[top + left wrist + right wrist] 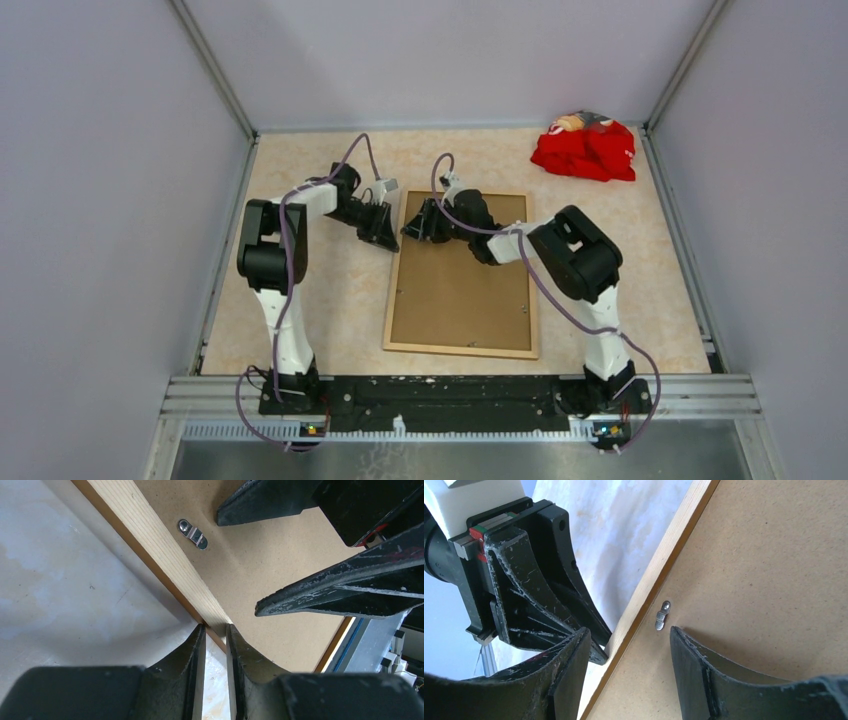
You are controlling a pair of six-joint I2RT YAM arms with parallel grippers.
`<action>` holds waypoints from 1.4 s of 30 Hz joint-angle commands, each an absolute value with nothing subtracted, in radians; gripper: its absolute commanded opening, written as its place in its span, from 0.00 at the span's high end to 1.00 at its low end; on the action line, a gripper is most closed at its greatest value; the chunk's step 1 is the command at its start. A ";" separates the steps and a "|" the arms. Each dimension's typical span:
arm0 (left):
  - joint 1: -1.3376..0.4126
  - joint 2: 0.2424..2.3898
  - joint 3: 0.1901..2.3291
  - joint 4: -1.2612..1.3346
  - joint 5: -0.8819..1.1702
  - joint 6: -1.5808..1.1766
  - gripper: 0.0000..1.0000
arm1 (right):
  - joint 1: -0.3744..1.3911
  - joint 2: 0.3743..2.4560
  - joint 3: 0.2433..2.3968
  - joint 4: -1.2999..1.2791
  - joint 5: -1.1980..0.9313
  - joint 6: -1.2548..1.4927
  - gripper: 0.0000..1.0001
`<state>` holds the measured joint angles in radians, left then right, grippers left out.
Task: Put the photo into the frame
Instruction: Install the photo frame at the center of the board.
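The frame (535, 300) lies back-up on the table, with a brown backing board (460, 280) filling it. The photo is hidden. My left gripper (392, 232) reaches in from the left at the frame's upper left rail. In the left wrist view its jaws (215, 627) stand narrow, with the pale wood rail (160, 540) pinched between the tips. My right gripper (628, 630) is open low over the same corner, one finger over the rail (659, 565) and the other over the board. A small metal turn clip (663, 615) sits just past its tips.
A crumpled red cloth (585, 150) lies at the back right corner. Grey walls close in the table on three sides. A metal rail (460, 395) carrying both arm bases runs along the near edge. More small clips (523, 308) dot the board's edges.
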<state>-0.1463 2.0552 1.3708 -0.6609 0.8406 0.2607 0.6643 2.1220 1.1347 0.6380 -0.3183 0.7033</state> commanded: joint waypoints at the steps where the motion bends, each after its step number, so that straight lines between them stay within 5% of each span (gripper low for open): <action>1: -0.150 2.053 1.362 -0.652 0.849 0.274 0.74 | 0.663 2.158 1.167 0.629 -0.363 0.712 0.41; 42: -0.149 2.050 1.339 -0.630 0.841 0.278 0.75 | 0.670 2.263 1.241 0.655 -0.410 0.774 0.44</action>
<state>-0.1417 2.0541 1.3598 -0.6479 0.8528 0.2607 0.6643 2.2089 1.2140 0.6811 -0.4198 0.7742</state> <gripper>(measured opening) 0.255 0.559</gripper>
